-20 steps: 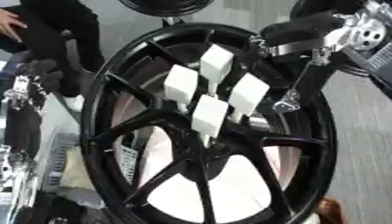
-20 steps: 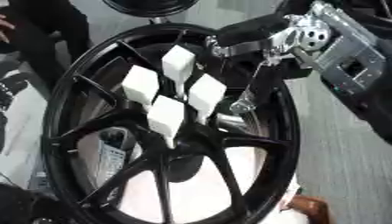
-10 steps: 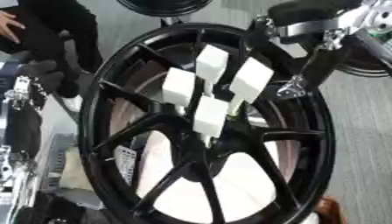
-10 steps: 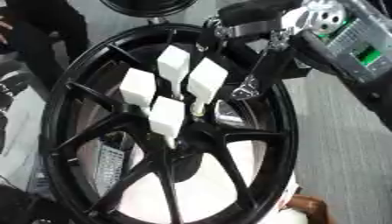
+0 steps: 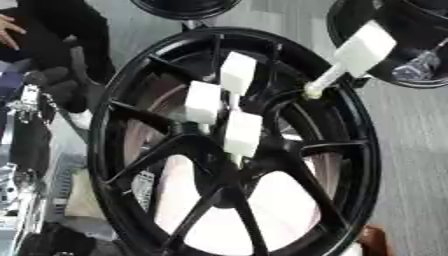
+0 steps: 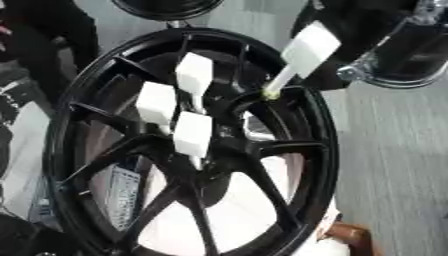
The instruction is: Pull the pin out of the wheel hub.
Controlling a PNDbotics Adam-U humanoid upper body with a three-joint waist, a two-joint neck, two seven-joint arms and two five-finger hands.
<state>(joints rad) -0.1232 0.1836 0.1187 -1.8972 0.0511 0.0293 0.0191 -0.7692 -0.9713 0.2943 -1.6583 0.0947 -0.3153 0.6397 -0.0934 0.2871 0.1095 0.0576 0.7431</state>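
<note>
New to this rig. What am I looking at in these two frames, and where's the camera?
Both pictures come from the stereo camera in a humanoid robot's head, looking down: left eye and right eye, same moment. The large black spoked object is a wheel hub. Three white block-headed pins stand in its centre. A fourth pin is out of the hub, tilted at upper right against another black wheel. The robot hand itself is not distinguishable there, so I cannot tell how the pin is held. The left hand shows at the left edge of the left eye picture.

No words, numbers or brand marks can be read. A pale thing beneath the wheel [image 5: 350, 165] is too blurred to read.
</note>
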